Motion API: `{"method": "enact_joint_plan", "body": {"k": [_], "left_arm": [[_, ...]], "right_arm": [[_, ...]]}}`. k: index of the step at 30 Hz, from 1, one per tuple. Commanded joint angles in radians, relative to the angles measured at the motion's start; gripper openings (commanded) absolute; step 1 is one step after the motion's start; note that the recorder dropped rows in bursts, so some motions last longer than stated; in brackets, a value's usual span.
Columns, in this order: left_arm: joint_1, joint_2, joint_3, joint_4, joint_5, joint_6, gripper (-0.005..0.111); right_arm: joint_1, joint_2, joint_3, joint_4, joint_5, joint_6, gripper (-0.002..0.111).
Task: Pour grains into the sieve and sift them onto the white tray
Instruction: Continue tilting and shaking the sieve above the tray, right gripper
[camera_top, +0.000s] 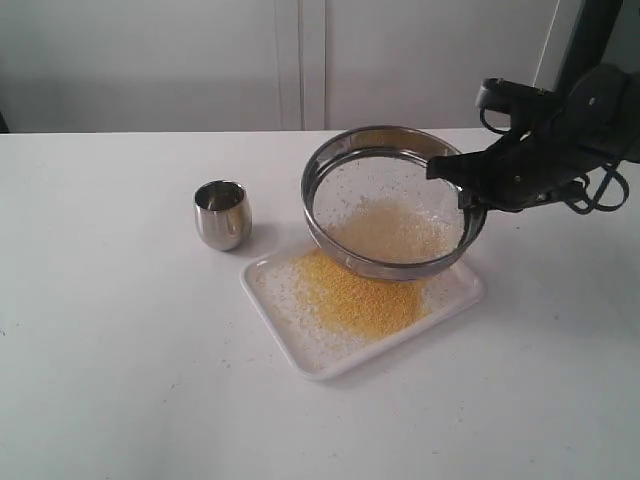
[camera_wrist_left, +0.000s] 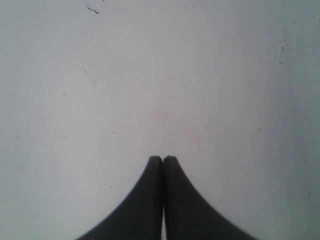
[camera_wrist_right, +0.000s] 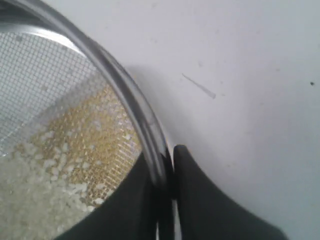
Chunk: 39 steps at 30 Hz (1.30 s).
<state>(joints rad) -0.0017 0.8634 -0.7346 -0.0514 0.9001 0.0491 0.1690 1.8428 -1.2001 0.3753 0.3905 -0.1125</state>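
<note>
The sieve hangs tilted above the white tray, its low side toward the tray. My right gripper is shut on the sieve's steel rim, one finger inside the wall and one outside. Pale, coarser grains lie in the lower part of the mesh. A heap of yellow grains covers the middle of the tray. My left gripper is shut on nothing over bare white table, and it does not appear in the exterior view.
A small shiny steel cup stands upright on the white table, left of the tray and apart from it. A pale wall runs behind the table's far edge.
</note>
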Motion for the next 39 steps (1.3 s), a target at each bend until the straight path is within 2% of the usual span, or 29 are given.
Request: {"method": "enact_joint_plan", "body": {"k": [1, 7, 12, 16, 18, 22, 27, 29, 33, 39], "left_arm": [[0.0, -0.008, 0.007, -0.003, 0.005, 0.004, 0.0], [0.0, -0.008, 0.007, -0.003, 0.005, 0.004, 0.0], [0.0, -0.008, 0.007, -0.003, 0.007, 0.004, 0.0], [0.0, -0.008, 0.007, -0.003, 0.007, 0.004, 0.0], [0.0, -0.008, 0.007, -0.003, 0.007, 0.004, 0.0], [0.0, -0.008, 0.007, -0.003, 0.007, 0.004, 0.0], [0.0, -0.008, 0.007, -0.003, 0.005, 0.004, 0.0], [0.0, -0.008, 0.007, -0.003, 0.005, 0.004, 0.0], [0.0, -0.008, 0.007, -0.003, 0.005, 0.004, 0.0], [0.0, -0.008, 0.007, -0.003, 0.005, 0.004, 0.0]], "right_arm": [[0.054, 0.032, 0.004, 0.036, 0.013, -0.083, 0.0], [-0.001, 0.0, 0.009, 0.028, -0.031, 0.054, 0.0], [0.067, 0.039, -0.001, 0.019, 0.009, -0.071, 0.0], [-0.001, -0.006, -0.01, -0.006, 0.001, 0.038, 0.0], [0.002, -0.005, 0.004, 0.025, -0.024, 0.087, 0.0], [0.069, 0.032, -0.003, 0.019, 0.028, -0.048, 0.0], [-0.003, -0.015, -0.014, 0.018, 0.019, 0.049, 0.0], [0.01, -0.005, -0.003, 0.062, 0.006, 0.06, 0.0], [0.065, 0.013, -0.009, 0.067, 0.049, -0.076, 0.0], [-0.014, -0.036, -0.015, 0.062, 0.033, 0.018, 0.0]]}}
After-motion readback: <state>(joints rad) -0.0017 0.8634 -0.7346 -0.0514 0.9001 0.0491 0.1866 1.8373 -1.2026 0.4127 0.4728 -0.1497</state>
